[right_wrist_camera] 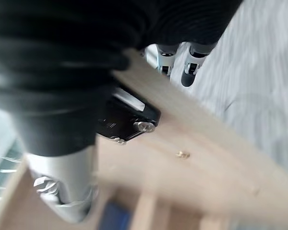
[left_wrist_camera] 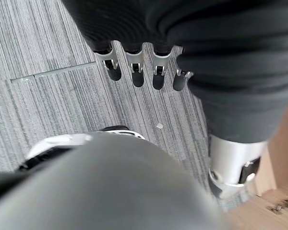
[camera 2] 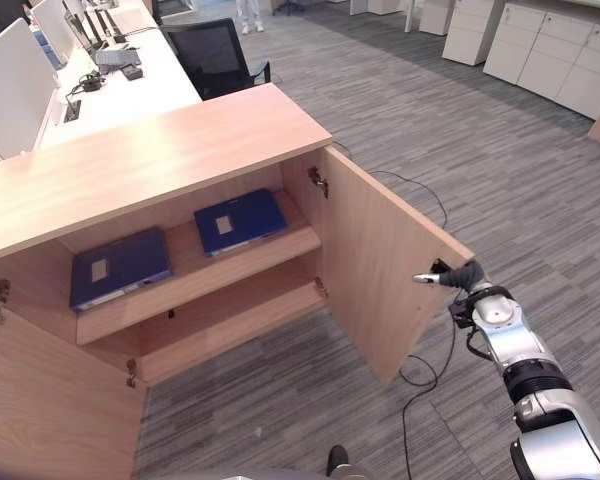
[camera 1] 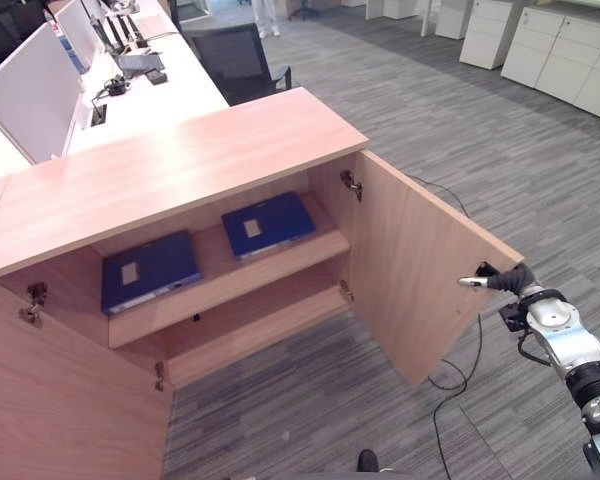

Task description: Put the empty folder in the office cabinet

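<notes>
We saw two blue folders (camera 1: 150, 271) lying flat on the cabinet (camera 1: 170, 170) shelf, long axes slanting toward its open right door (camera 1: 420, 270); our right hand (camera 2: 458, 277) straddled that door's edge, our left hand (left_wrist_camera: 144, 72) hung relaxed.

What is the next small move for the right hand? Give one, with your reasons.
Probably push the right cabinet door toward shut. Both blue folders already lie flat on the upper shelf, and the right hand sits at that door's free edge, fingers over it and thumb on the inner face. The left hand hangs over the floor, holding nothing.
</notes>
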Controlling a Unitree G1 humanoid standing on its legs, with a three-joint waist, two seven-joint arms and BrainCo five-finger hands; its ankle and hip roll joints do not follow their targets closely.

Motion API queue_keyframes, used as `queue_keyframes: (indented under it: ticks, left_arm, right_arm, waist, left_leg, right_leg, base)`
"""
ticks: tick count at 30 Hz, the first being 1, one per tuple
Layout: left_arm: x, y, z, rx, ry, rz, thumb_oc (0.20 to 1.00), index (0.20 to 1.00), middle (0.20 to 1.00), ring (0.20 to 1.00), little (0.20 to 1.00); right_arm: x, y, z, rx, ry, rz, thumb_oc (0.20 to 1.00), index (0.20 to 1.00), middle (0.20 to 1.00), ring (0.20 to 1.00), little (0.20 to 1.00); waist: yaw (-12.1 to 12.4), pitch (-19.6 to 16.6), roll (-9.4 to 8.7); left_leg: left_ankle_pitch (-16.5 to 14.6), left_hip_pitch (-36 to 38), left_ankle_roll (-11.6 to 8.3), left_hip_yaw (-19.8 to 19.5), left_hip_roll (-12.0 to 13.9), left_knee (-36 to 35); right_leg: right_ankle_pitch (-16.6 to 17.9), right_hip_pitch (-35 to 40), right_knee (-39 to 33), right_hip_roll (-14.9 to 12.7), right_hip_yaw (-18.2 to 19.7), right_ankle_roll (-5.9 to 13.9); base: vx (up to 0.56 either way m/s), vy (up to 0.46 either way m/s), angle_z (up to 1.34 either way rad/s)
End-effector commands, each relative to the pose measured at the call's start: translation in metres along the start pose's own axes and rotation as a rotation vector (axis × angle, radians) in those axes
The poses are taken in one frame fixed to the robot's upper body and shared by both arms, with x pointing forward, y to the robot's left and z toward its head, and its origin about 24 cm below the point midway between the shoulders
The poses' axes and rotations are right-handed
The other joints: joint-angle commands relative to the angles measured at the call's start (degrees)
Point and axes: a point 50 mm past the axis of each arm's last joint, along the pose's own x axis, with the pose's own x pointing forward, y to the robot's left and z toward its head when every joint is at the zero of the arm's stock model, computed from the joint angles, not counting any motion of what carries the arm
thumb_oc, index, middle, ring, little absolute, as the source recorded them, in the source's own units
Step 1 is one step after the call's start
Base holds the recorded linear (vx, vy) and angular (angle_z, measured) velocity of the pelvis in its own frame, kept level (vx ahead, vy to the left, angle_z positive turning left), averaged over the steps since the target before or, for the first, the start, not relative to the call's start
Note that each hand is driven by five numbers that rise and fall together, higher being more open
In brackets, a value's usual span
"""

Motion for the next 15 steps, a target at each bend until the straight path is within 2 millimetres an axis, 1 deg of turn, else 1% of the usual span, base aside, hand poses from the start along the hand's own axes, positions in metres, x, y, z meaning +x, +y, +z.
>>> queue_keyframes:
  ticks: [1,2,4,5,6,7,8,9,11,12,13,14,15]
  left_arm:
    - [-0.001,0.009,-0.001,-0.013,0.013,0.004,1.0,1.0,1.0,1.0,1.0]
    - [-0.001,0.009,-0.001,-0.013,0.013,0.005,1.0,1.0,1.0,1.0,1.0]
    - [-0.003,0.011,-0.009,-0.022,0.033,0.01,1.0,1.0,1.0,1.0,1.0]
    - [-0.006,0.013,-0.016,-0.032,0.042,0.014,1.0,1.0,1.0,1.0,1.0]
    - [-0.009,0.014,-0.025,-0.048,0.052,0.013,1.0,1.0,1.0,1.0,1.0]
    - [-0.01,0.014,-0.027,-0.056,0.053,0.009,1.0,1.0,1.0,1.0,1.0]
    - [-0.012,0.014,-0.031,-0.063,0.058,0.006,1.0,1.0,1.0,1.0,1.0]
    - [-0.012,0.014,-0.031,-0.063,0.058,0.006,1.0,1.0,1.0,1.0,1.0]
    - [-0.016,0.009,-0.035,-0.09,0.043,-0.031,1.0,1.0,1.0,1.0,1.0]
    - [-0.016,0.009,-0.035,-0.09,0.043,-0.031,1.0,1.0,1.0,1.0,1.0]
    - [-0.017,0.008,-0.035,-0.09,0.037,-0.043,1.0,1.0,1.0,1.0,1.0]
    - [-0.022,0.002,-0.033,-0.072,0.01,-0.104,1.0,1.0,1.0,1.0,1.0]
    - [-0.026,-0.002,-0.031,-0.066,-0.009,-0.148,1.0,1.0,1.0,1.0,1.0]
  right_arm:
    - [-0.006,0.107,0.109,0.491,-0.55,0.508,1.0,1.0,1.0,1.0,1.0]
    - [-0.006,0.107,0.109,0.491,-0.55,0.508,1.0,1.0,1.0,1.0,1.0]
    - [-0.022,0.13,0.124,0.608,-0.6,0.653,1.0,1.0,1.0,1.0,1.0]
    - [-0.035,0.153,0.131,0.68,-0.587,0.818,1.0,1.0,1.0,1.0,1.0]
    - [-0.047,0.175,0.133,0.741,-0.543,0.971,1.0,1.0,1.0,1.0,1.0]
    - [-0.05,0.181,0.131,0.742,-0.524,1.016,1.0,1.0,1.0,1.0,1.0]
    - [-0.052,0.183,0.132,0.74,-0.521,1.035,1.0,1.0,1.0,1.0,1.0]
    - [-0.052,0.183,0.132,0.74,-0.521,1.035,1.0,1.0,1.0,1.0,1.0]
    - [-0.054,0.196,0.121,0.806,-0.433,1.083,1.0,1.0,1.0,1.0,1.0]
    - [-0.054,0.196,0.121,0.806,-0.433,1.083,1.0,1.0,1.0,1.0,1.0]
    - [-0.055,0.198,0.12,0.814,-0.425,1.087,1.0,1.0,1.0,1.0,1.0]
    - [-0.06,0.208,0.113,0.814,-0.368,1.136,1.0,1.0,1.0,1.0,1.0]
    - [-0.063,0.212,0.11,0.796,-0.343,1.163,1.0,1.0,1.0,1.0,1.0]
  waist:
    - [4.2,-2.2,-3.96]
    - [4.2,-2.4,-4.0]
    - [4.7,-2.3,-4.2]
    - [5.5,-2.4,-4.51]
    - [6.5,-2.2,-4.81]
    - [6.9,-2.3,-4.96]
    - [7.3,-2.4,-5.07]
    - [7.3,-2.4,-5.07]
    - [9.1,-2.1,-5.43]
    - [9.0,-2.2,-5.43]
    - [9.7,-2.0,-5.54]
    - [11.4,-1.6,-5.91]
    - [12.6,-1.2,-6.21]
  left_leg:
    - [0.7,-2.8,-0.83,-1.1,0.2,0.3]
    - [0.8,-2.9,-0.82,-1.1,0.2,0.3]
    - [0.9,-3.0,-0.85,-1.2,0.2,0.3]
    - [1.1,-3.4,-0.91,-1.6,0.2,0.4]
    - [1.4,-3.7,-0.98,-2.1,0.1,0.3]
    - [1.6,-4.1,-0.97,-2.3,0.1,0.3]
    - [1.6,-4.4,-0.98,-2.7,0.1,0.4]
    - [1.6,-4.4,-0.98,-2.7,0.0,0.4]
    - [2.1,-5.4,-1.01,-4.1,-0.1,0.3]
    - [2.1,-5.4,-1.0,-4.1,-0.1,0.3]
    - [2.4,-5.8,-1.01,-4.7,-0.2,0.3]
    - [2.8,-6.8,-1.03,-6.5,-0.4,0.3]
    - [2.9,-7.4,-0.97,-7.8,-0.6,0.4]
  right_leg:
    - [-4.7,2.0,0.6,-3.8,2.1,6.96]
    - [-4.6,1.8,0.6,-3.8,2.0,6.95]
    - [-4.4,1.8,0.4,-3.9,1.8,6.98]
    - [-4.2,1.7,0.4,-4.1,1.1,6.96]
    - [-4.0,1.6,0.4,-4.3,0.5,6.97]
    - [-3.9,1.4,0.4,-4.4,0.3,6.97]
    - [-3.9,1.3,0.4,-4.5,-0.2,7.0]
    - [-3.9,1.3,0.4,-4.5,-0.2,7.0]
    - [-3.8,1.1,0.4,-4.9,-1.8,7.13]
    - [-3.8,1.1,0.4,-4.9,-1.8,7.13]
    - [-3.8,1.0,0.4,-5.1,-2.6,7.21]
    - [-3.8,0.9,0.4,-5.4,-4.4,7.39]
    - [-3.8,1.1,0.4,-5.6,-5.6,7.53]
  base:
    - [-0.02,0.016,-0.03]
    - [0.0,0.0,0.0]
    - [-0.01,0.006,0.04]
    - [-0.05,0.025,0.12]
    - [-0.06,0.026,0.14]
    - [-0.05,0.024,0.23]
    - [-0.02,0.007,0.3]
    - [-0.03,0.012,0.36]
    - [-0.04,0.016,0.41]
    - [-0.04,0.012,0.5]
    - [-0.04,0.003,0.4]
    - [-0.05,-0.015,0.61]
    - [-0.04,-0.017,0.54]
